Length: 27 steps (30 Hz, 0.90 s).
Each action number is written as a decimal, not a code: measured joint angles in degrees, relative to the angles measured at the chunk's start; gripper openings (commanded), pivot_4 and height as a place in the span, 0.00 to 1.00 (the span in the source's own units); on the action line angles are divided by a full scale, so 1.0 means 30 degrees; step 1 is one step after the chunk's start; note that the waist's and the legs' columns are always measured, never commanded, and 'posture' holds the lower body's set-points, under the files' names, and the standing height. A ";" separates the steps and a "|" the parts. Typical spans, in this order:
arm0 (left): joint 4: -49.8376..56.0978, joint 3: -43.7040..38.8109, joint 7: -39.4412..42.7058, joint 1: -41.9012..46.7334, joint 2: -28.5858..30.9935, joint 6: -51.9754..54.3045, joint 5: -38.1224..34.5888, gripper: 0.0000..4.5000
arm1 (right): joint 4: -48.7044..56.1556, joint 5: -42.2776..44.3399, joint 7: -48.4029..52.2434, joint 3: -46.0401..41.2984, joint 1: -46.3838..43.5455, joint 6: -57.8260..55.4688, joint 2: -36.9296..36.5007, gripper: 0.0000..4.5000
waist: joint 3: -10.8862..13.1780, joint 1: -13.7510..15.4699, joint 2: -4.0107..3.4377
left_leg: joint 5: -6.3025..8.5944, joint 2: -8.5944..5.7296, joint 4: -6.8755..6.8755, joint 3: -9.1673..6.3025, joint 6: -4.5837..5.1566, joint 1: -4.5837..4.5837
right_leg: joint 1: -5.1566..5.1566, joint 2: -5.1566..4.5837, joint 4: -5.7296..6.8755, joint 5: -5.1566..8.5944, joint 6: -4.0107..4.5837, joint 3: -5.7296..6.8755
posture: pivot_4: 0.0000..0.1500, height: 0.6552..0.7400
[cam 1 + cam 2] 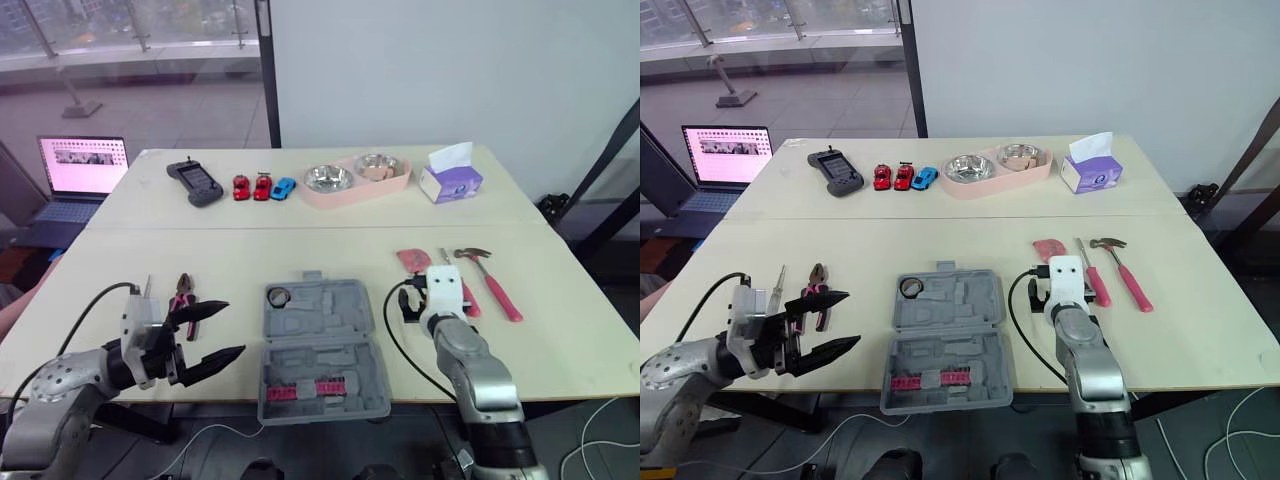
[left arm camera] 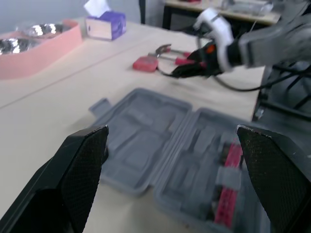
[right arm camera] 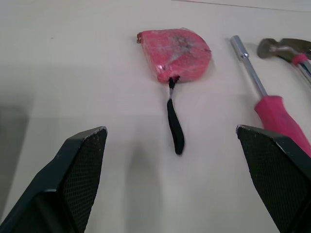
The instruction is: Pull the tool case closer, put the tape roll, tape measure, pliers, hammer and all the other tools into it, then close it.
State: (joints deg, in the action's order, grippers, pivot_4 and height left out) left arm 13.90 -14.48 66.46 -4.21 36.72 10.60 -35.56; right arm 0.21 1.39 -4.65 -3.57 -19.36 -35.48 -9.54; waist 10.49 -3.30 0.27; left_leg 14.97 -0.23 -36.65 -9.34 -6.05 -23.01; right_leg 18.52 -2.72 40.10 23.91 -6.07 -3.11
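The grey tool case (image 1: pixel 320 345) lies open at the table's front centre. A black tape roll (image 1: pixel 279 296) sits in its far half and pink bits (image 1: pixel 298 391) in its near half. Pink-handled pliers (image 1: pixel 183 292) and a thin tool (image 1: pixel 147 290) lie left of the case. My left gripper (image 1: pixel 235 328) hovers open between them and the case, holding nothing. Right of the case are the pink tape measure (image 3: pixel 176 52), a pink-handled screwdriver (image 3: pixel 277 114) and the hammer (image 1: pixel 490 280). My right gripper (image 1: pixel 408 302) stands open just short of the tape measure, nothing between its fingers.
Along the far side stand a black handheld device (image 1: pixel 195 183), three toy cars (image 1: pixel 263 187), a pink tray (image 1: pixel 355 195) with two steel bowls and a tissue box (image 1: pixel 450 180). A laptop (image 1: pixel 85 170) sits beyond the table's left edge.
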 measured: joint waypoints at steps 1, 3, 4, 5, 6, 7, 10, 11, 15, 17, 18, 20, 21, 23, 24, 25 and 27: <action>0.0035 0.0068 -0.0047 -0.0003 -0.0022 0.0041 0.0000 0.99 | -0.0634 -0.0043 -0.0013 -0.0018 -0.0345 0.0363 -0.0002 1.00 | -0.0001 -0.0032 0.0000 | -0.0002 0.0002 0.0008 -0.0003 -0.0005 0.0011 | -0.0003 0.0003 0.0001 0.0000 0.0000 0.0001 | 1.00 1.00; 0.0047 0.0113 -0.0178 0.0003 -0.0093 0.0071 0.0004 0.99 | -0.2379 -0.0051 -0.0015 -0.0188 -0.1187 0.1248 -0.0009 1.00 | -0.0001 -0.0127 0.0001 | -0.0010 0.0003 0.0033 -0.0003 -0.0018 0.0023 | -0.0004 0.0004 0.0000 0.0000 0.0000 0.0001 | 1.00 1.00; 0.0065 0.0129 -0.0222 0.0028 -0.0116 0.0072 0.0003 0.99 | -0.3017 -0.0046 -0.0004 -0.0334 -0.1472 0.1502 -0.0014 1.00 | -0.0001 -0.0176 0.0001 | -0.0025 0.0002 0.0045 -0.0002 -0.0043 0.0025 | -0.0003 0.0002 0.0001 0.0000 0.0001 0.0001 | 1.00 1.00; 0.0088 0.0129 -0.0275 0.0027 -0.0149 0.0073 0.0002 0.99 | -0.3960 -0.0038 0.0053 -0.0457 -0.1860 0.1938 -0.0043 1.00 | -0.0002 -0.0229 0.0001 | -0.0035 0.0002 0.0059 0.0001 -0.0062 0.0037 | -0.0007 0.0001 0.0000 0.0000 0.0001 0.0000 | 1.00 1.00; 0.0122 0.0136 -0.0350 0.0033 -0.0222 0.0075 0.0003 0.99 | -0.4774 -0.0035 0.0136 -0.0517 -0.2197 0.2310 -0.0110 1.00 | -0.0001 -0.0248 0.0001 | -0.0042 0.0002 0.0083 0.0003 -0.0073 0.0048 | -0.0007 -0.0001 -0.0001 0.0000 0.0001 -0.0002 | 1.00 1.00; 0.0173 0.0160 -0.0438 0.0023 -0.0299 0.0078 0.0003 0.99 | -0.5633 -0.0034 0.0224 -0.0604 -0.2535 0.2800 -0.0149 1.00 | -0.0002 -0.0260 0.0001 | -0.0052 0.0002 0.0117 0.0009 -0.0087 0.0076 | -0.0009 -0.0003 -0.0002 0.0000 0.0001 -0.0007 | 1.00 1.00; 0.0330 0.0279 -0.0625 0.0016 -0.0328 0.0082 0.0006 0.99 | -0.7698 -0.0032 0.0533 -0.0682 -0.3294 0.3968 -0.0161 1.00 | -0.0001 -0.0283 0.0001 | -0.0061 0.0009 0.0174 0.0021 -0.0098 0.0139 | -0.0027 0.0000 -0.0001 0.0000 0.0003 -0.0013 | 1.00 1.00; 0.0346 0.0315 -0.0659 0.0014 -0.0346 0.0081 0.0006 0.99 | -0.8142 -0.0029 0.0614 -0.0688 -0.3459 0.4291 -0.0158 1.00 | -0.0001 -0.0293 0.0001 | -0.0061 0.0012 0.0178 0.0028 -0.0098 0.0144 | -0.0028 0.0000 -0.0001 0.0000 0.0003 -0.0017 | 1.00 1.00; 0.0351 0.0537 -0.0894 -0.0048 -0.0452 0.0049 0.0018 1.00 | -1.0154 -0.0051 0.0814 -0.0755 -0.4524 0.5369 -0.0155 0.94 | -0.0002 -0.0307 0.0001 | -0.0062 0.0014 0.0173 0.0046 -0.0100 0.0169 | -0.0043 -0.0002 -0.0002 -0.0001 0.0004 -0.0031 | 1.00 1.00; 0.0351 0.0608 -0.0991 -0.0118 -0.0487 0.0035 0.0022 1.00 | -1.0913 -0.0027 0.0772 -0.0824 -0.4986 0.5618 -0.0121 0.82 | -0.0002 -0.0296 0.0002 | -0.0062 0.0016 0.0174 0.0046 -0.0101 0.0175 | -0.0049 -0.0001 -0.0001 -0.0001 0.0004 -0.0031 | 1.00 1.00; 0.0351 0.0633 -0.1013 -0.0136 -0.0488 0.0035 0.0024 1.00 | -1.1139 -0.0020 0.0761 -0.0832 -0.5116 0.5699 -0.0084 0.76 | -0.0002 -0.0295 0.0002 | -0.0062 0.0017 0.0174 0.0047 -0.0101 0.0176 | -0.0050 0.0000 -0.0002 -0.0001 0.0004 -0.0031 | 1.00 1.00; 0.0368 0.0647 -0.1139 -0.0195 -0.0490 0.0035 0.0023 1.00 | -1.1709 0.0010 0.0725 -0.0872 -0.5438 0.5847 -0.0019 0.58 | -0.0003 -0.0271 0.0003 | -0.0063 0.0016 0.0171 0.0046 -0.0102 0.0176 | -0.0056 -0.0004 -0.0002 -0.0001 0.0004 -0.0031 | 1.00 1.00; 0.0435 0.0649 -0.1232 -0.0250 -0.0489 0.0041 0.0023 1.00 | -1.1954 0.0024 0.0710 -0.0881 -0.5595 0.5902 0.0002 0.47 | -0.0003 -0.0240 0.0004 | -0.0063 0.0014 0.0168 0.0046 -0.0102 0.0176 | -0.0061 -0.0009 -0.0002 -0.0001 0.0004 -0.0031 | 1.00 1.00; 0.0731 0.0654 -0.1454 -0.0300 -0.0488 0.0071 0.0019 1.00 | -1.2307 0.0080 0.0687 -0.0900 -0.5782 0.6031 0.0044 0.26 | -0.0005 -0.0193 0.0007 | -0.0064 0.0010 0.0164 0.0045 -0.0104 0.0176 | -0.0068 -0.0015 -0.0003 -0.0001 0.0004 -0.0030 | 1.00 1.00; 0.0857 0.0656 -0.1565 -0.0301 -0.0486 0.0121 0.0018 1.00 | -1.2540 0.0165 0.0661 -0.0935 -0.5900 0.6122 0.0074 0.14 | -0.0005 -0.0192 0.0007 | -0.0064 0.0009 0.0164 0.0046 -0.0105 0.0176 | -0.0068 -0.0018 -0.0003 -0.0001 0.0004 -0.0030 | 1.00 1.00; 0.0982 0.0664 -0.1680 -0.0296 -0.0485 0.0166 0.0016 1.00 | -1.2660 0.0242 0.0628 -0.1025 -0.5978 0.6143 0.0105 0.03 | -0.0005 -0.0191 0.0007 | -0.0065 0.0008 0.0165 0.0044 -0.0105 0.0176 | -0.0069 -0.0017 -0.0003 -0.0001 0.0004 -0.0029 | 1.00 1.00; 0.1195 0.0677 -0.1917 -0.0263 -0.0481 0.0465 0.0008 1.00 | -1.2889 0.0347 0.0538 -0.1176 -0.6102 0.6202 0.0104 0.01 | -0.0005 -0.0196 0.0007 | -0.0064 0.0008 0.0168 0.0045 -0.0104 0.0176 | -0.0069 -0.0017 -0.0004 -0.0001 0.0004 -0.0029 | 1.00 1.00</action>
State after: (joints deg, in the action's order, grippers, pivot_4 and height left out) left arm 17.49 -12.45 60.71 -5.00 35.27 12.00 -35.54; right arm -38.46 2.43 -3.04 -7.10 -37.66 -16.87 -9.23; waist 10.47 -3.89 0.29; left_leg 14.78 -0.20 -36.15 -9.21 -6.36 -22.48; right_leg 18.32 -2.77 40.09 23.91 -6.06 -3.19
